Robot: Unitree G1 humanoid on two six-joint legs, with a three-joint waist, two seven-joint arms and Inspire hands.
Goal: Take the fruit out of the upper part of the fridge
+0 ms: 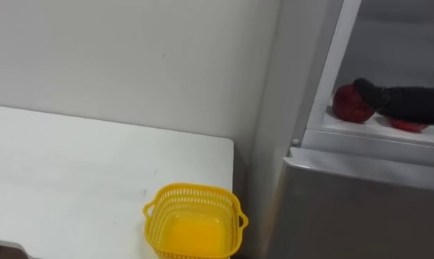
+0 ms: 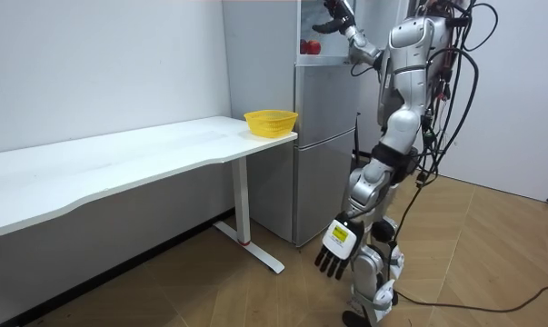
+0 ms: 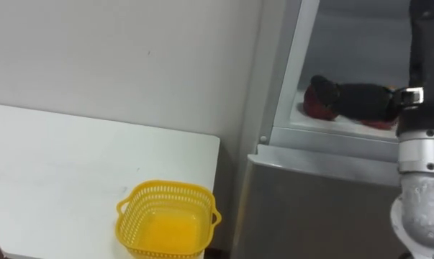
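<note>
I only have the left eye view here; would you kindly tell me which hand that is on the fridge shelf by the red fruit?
Observer: It is the right hand, at the red fruit. In the right eye view its forearm runs up the right edge.
Operator: Thank you. Where is the other hand?
Observer: In the room view the left hand hangs open beside the robot's leg, holding nothing.
Operator: And how is the robot placed?
Observer: It stands upright facing the fridge, just past the end of the white table that carries the yellow basket.
</note>
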